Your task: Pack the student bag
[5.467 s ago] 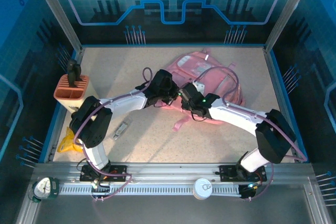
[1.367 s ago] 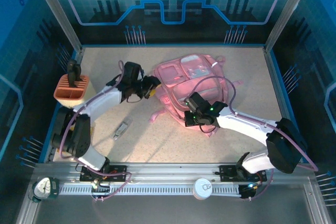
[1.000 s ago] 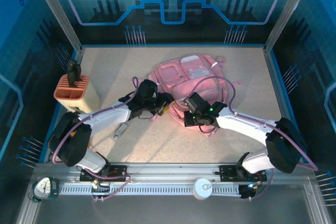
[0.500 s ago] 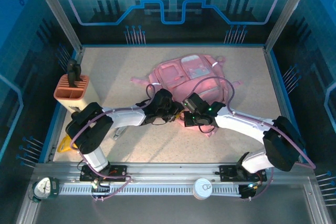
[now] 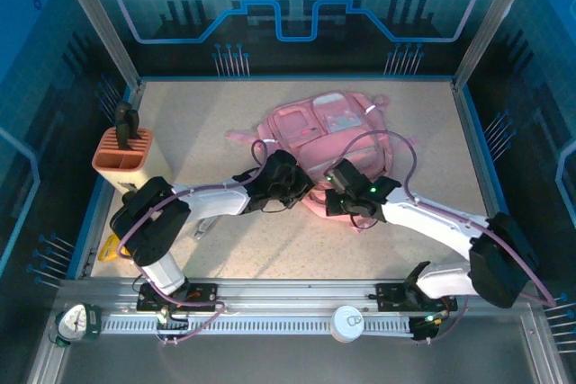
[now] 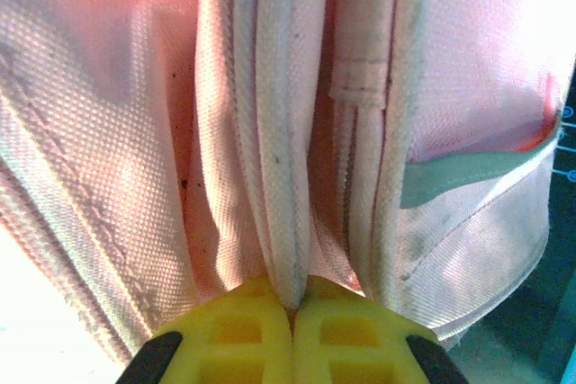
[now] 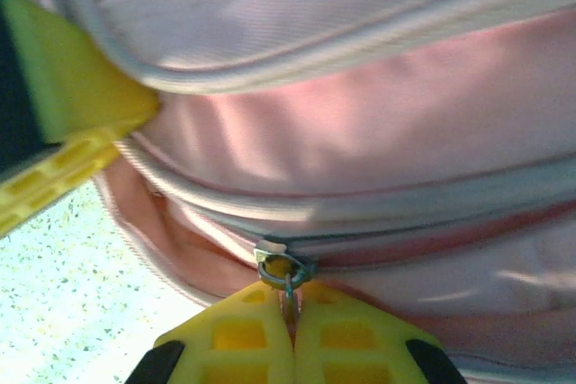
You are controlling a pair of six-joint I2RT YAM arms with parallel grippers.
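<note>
Bag (image 5: 328,137): left claw (image 6: 292,308) pinches seam fold (image 6: 279,177), right claw (image 7: 290,303) pinches zip pull (image 7: 284,272) just beside it; zip (image 7: 423,238) runs crosswise.

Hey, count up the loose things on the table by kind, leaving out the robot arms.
Pink soft fabric backpack: 1
Salmon-orange slotted pen holder box: 1
Black tool standing in that box: 1
Small grey flat piece: 1
Yellow crumpled item at left edge: 1
Total: 5
</note>
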